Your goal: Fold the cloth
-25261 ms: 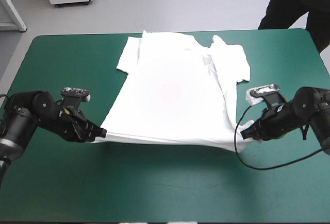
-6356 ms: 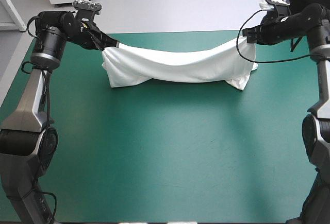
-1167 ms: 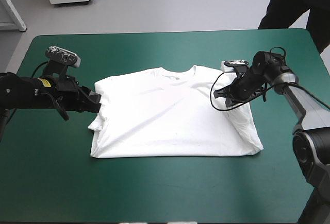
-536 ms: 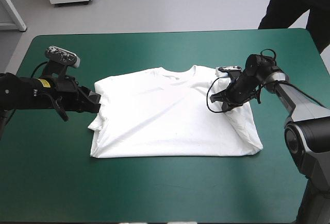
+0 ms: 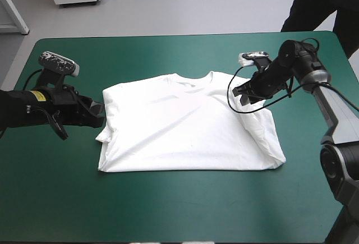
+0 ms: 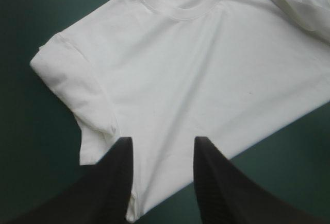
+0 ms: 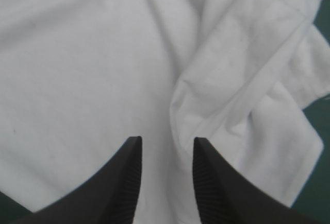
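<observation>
On the teal-green cover [image 5: 179, 210] the T-shirt [image 5: 185, 126] lies folded mid-table, collar far. Both claws stand apart, empty: left gripper [image 5: 100, 115] at its left edge, right gripper [image 5: 242, 93] over the rumpled right sleeve [image 5: 263, 137], which is already folded in.

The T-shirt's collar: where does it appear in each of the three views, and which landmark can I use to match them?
High view: the collar lies at the far edge of the T-shirt.
Left wrist view: the collar is well ahead of the left gripper, across the shirt.
Right wrist view: not in it; white cloth and some green table show.
Shared landmark: the rumpled sleeve fold just ahead of the right gripper, on the shirt's right side.
</observation>
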Controlling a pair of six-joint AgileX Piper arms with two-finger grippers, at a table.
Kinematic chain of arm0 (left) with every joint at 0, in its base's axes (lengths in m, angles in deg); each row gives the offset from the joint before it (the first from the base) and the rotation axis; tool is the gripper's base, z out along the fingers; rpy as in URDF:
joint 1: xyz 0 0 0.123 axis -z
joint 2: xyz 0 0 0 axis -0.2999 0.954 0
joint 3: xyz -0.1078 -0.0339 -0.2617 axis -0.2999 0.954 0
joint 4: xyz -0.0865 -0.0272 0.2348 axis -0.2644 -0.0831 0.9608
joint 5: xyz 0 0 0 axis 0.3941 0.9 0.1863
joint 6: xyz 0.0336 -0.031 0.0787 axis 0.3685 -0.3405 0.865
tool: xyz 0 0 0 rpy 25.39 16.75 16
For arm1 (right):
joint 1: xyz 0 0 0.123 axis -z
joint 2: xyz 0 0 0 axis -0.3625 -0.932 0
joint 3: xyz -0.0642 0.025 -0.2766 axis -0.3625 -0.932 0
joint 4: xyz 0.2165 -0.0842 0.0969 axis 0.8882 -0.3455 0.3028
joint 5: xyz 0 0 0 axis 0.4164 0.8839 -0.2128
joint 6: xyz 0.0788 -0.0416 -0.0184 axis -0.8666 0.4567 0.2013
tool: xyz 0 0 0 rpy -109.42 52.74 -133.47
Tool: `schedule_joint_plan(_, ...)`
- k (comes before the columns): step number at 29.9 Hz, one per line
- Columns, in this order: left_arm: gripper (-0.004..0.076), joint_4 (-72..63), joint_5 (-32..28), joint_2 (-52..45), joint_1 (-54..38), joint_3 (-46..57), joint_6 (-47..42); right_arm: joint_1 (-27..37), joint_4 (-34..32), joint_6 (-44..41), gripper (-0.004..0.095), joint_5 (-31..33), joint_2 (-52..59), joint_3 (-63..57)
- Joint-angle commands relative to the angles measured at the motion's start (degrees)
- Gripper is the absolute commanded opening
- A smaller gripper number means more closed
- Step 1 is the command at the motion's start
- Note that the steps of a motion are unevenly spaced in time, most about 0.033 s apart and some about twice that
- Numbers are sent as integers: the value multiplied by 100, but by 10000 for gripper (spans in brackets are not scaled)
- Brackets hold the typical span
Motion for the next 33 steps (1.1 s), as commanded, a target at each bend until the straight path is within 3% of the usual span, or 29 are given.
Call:
schedule_joint_plan(1,289,205,148,-313,-8,-186,-257,262,133,-25,480,118,761,195)
schedule_joint_plan(6,292,638,150,-591,-8,7,-528,404,-85,-101,504,127,1621,51)
schedule_joint_plan(11,295,685,150,-813,-8,858,-672,404,-542,-290,504,61,2563,-635)
schedule_joint_plan(16,349,723,140,-857,-8,1897,-644,391,-1050,-555,504,-94,3504,-1637)
schedule_joint_plan(23,447,1033,-406,-413,-8,2737,-631,16,-1473,-785,503,-266,4509,-2776)
schedule_joint_plan(33,454,906,-921,762,-8,2793,-342,-397,-1819,-1050,504,-218,4658,-2888)
